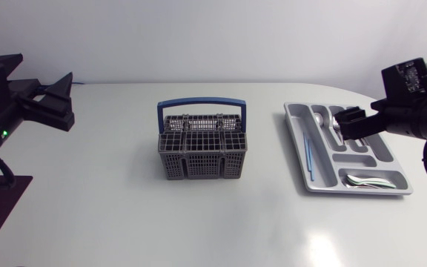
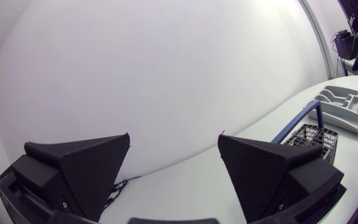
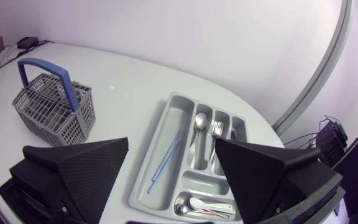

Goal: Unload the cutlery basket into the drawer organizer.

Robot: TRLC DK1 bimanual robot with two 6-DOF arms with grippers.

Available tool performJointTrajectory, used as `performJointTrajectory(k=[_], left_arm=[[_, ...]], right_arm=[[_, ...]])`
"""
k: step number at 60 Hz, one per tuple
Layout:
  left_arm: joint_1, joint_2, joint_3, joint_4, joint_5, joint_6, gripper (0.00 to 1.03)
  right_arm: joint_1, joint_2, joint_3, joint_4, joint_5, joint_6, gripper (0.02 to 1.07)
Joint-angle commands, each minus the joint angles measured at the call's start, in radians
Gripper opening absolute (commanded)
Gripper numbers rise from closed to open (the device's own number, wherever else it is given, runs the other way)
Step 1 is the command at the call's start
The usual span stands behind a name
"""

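Our right fingers (image 3: 86, 171) stand wide apart with nothing between them. They hang above the organizer (image 3: 164, 122), over its narrow compartments at the end farther from the head camera. Under them, a spoon (image 3: 200, 122) lies in one narrow compartment and a fork (image 3: 218, 129) in the next, side by side. Two thin blue sticks lie lengthwise in the long compartment on the basket side. Several spoons (image 3: 204, 206) lie nested in the cross compartment at the organizer's other end. The right arm (image 1: 421, 119) enters from the right edge of the head view.

Our left fingers (image 2: 92, 168) are likewise apart and empty. They sit at the left side of the desk (image 1: 124, 215), well apart from every task item, and point level toward the back wall.

The basket (image 1: 202, 144) stands upright near the middle of the desk, between the two arms, with its blue handle (image 1: 202, 104) up. It is well apart from the organizer, which lies flat at the right side of the desk. We can see from these views that the basket is empty.
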Motion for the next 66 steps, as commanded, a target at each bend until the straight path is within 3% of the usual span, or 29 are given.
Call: performJointTrajectory(k=[1,19,40,66], left_arm=[[-0.031,-0.060,-0.066,-0.020,-0.003,-0.052,0.98],[-0.031,-0.243,-0.175,-0.056,-0.003,-0.132,0.98],[0.036,-0.425,-0.305,-0.157,0.038,-0.253,0.98],[0.119,-0.650,-0.464,-0.281,0.090,-0.402,0.98]], right_arm=[[-0.026,-0.046,-0.063,0.024,-0.002,-0.032,1.02],[-0.092,-0.307,-0.244,0.156,-0.002,-0.104,1.02],[-0.096,-0.486,-0.417,0.269,-0.005,-0.138,1.02],[-0.077,-0.712,-0.599,0.301,-0.016,0.038,1.02]])
